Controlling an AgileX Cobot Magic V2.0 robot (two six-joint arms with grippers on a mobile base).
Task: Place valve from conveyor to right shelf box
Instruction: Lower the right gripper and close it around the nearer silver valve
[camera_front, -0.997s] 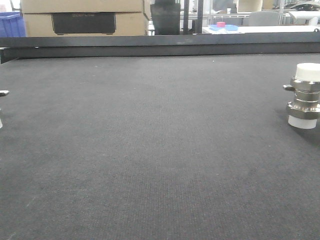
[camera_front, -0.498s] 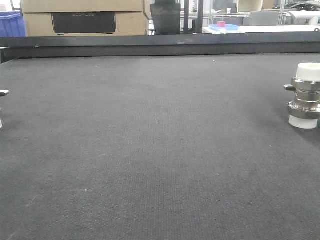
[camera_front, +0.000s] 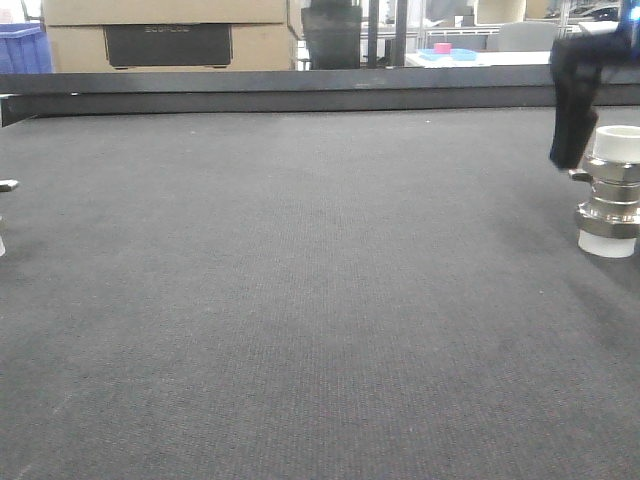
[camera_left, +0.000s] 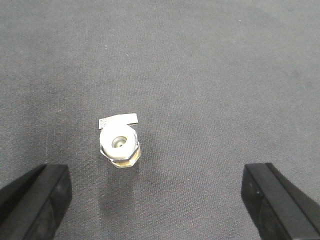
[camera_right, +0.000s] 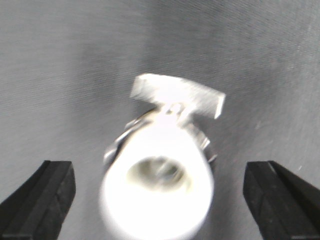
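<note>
**Upright valve, easy to tip**

The valve (camera_right: 160, 175) stands upright on the conveyor (camera_front: 300, 300), at the right side, under my wide-open right claw (camera_right: 159, 210). Closing off-centre could catch its side handle and topple it.

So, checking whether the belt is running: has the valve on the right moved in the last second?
No. In the front view the valve stands in the same place against the black rail as before.

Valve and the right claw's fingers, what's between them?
Only bare conveyor either side of the valve, seen in the right wrist view; right claw open.
</note>
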